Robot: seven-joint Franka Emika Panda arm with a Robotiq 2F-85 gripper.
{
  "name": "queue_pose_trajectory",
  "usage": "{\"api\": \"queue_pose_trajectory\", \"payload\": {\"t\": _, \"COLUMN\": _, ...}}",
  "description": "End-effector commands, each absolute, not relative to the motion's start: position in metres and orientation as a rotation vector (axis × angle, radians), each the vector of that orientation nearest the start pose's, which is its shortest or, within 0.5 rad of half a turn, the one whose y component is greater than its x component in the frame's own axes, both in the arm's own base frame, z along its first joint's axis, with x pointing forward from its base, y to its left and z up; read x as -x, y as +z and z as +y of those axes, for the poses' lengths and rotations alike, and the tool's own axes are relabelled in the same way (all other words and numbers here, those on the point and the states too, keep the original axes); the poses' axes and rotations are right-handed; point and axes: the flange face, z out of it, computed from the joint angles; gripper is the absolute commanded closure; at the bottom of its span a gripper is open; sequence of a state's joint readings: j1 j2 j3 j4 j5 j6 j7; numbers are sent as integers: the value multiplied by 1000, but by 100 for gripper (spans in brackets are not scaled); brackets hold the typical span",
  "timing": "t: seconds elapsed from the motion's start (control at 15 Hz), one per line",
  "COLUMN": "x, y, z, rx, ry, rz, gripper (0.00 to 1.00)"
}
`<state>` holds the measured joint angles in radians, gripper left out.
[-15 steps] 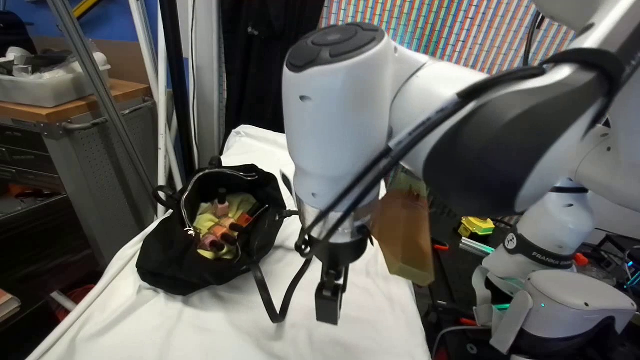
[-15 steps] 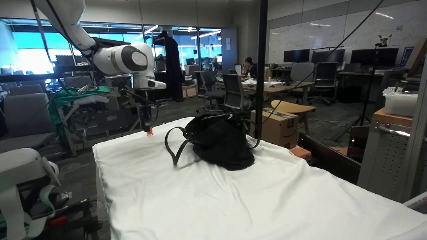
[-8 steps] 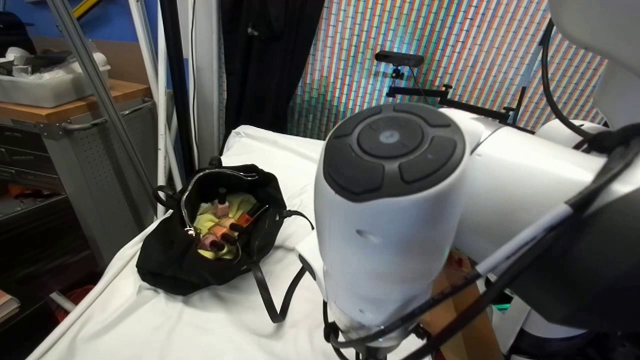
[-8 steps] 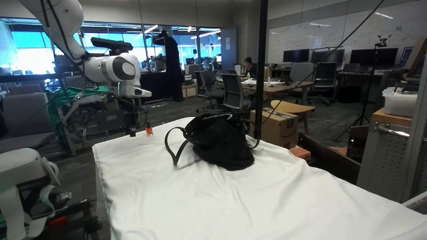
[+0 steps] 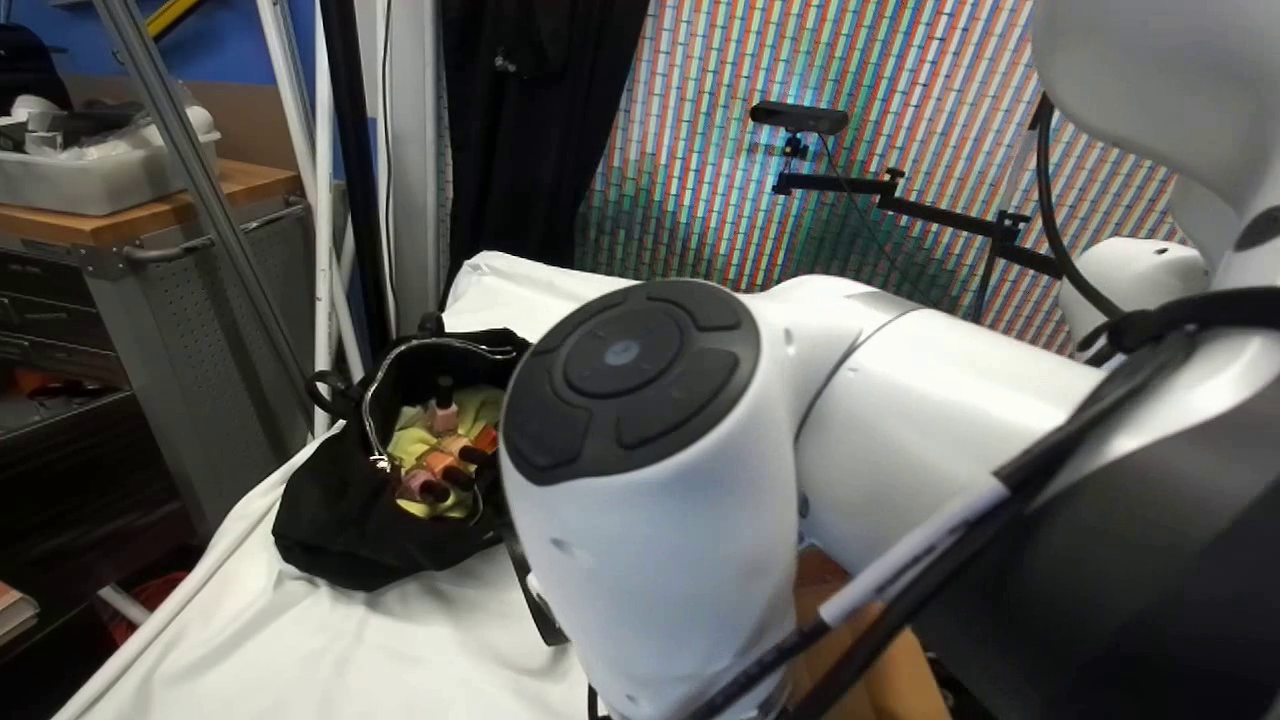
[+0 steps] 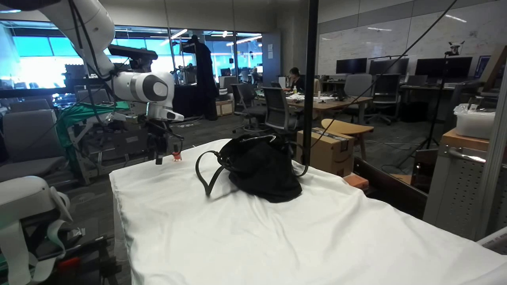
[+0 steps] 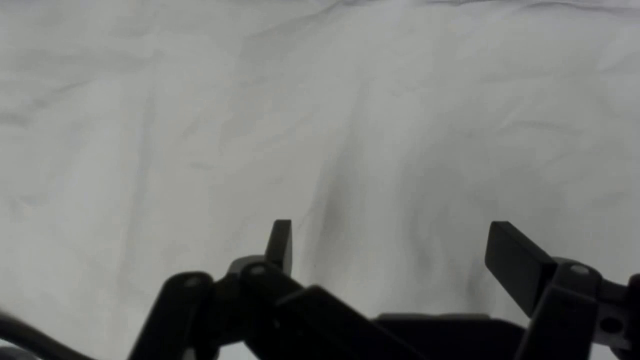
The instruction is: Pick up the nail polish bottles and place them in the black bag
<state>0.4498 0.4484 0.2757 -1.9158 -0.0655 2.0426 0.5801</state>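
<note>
While the end effector (image 7: 390, 223) gapes wide, a red bottle (image 6: 177, 156) stands near it

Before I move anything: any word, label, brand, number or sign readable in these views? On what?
No word or number is readable.
Round button on the robot arm: pale logo, no legible letters.
Cardboard box: dark markings on top and side, too small to read.
Posted papers: too small.
Whiteboard: faint marks, unreadable.
Nail polish bottles: no lettering discernible.
</note>
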Motion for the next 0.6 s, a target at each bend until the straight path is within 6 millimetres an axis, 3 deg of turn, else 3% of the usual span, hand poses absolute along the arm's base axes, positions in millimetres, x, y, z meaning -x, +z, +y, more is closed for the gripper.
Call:
{"api": "queue_pose_trajectory", "payload": {"t": 0.0, "x": -471, "y": 247, "z": 388, "rx": 3102, "ry": 561, "rz": -369, "gripper": 0}}
{"api": "queue_pose_trajectory", "payload": {"t": 0.53, "x": -487, "y": 229, "z": 407, "rx": 3005, "ry": 578, "rz": -532, "gripper": 0}}
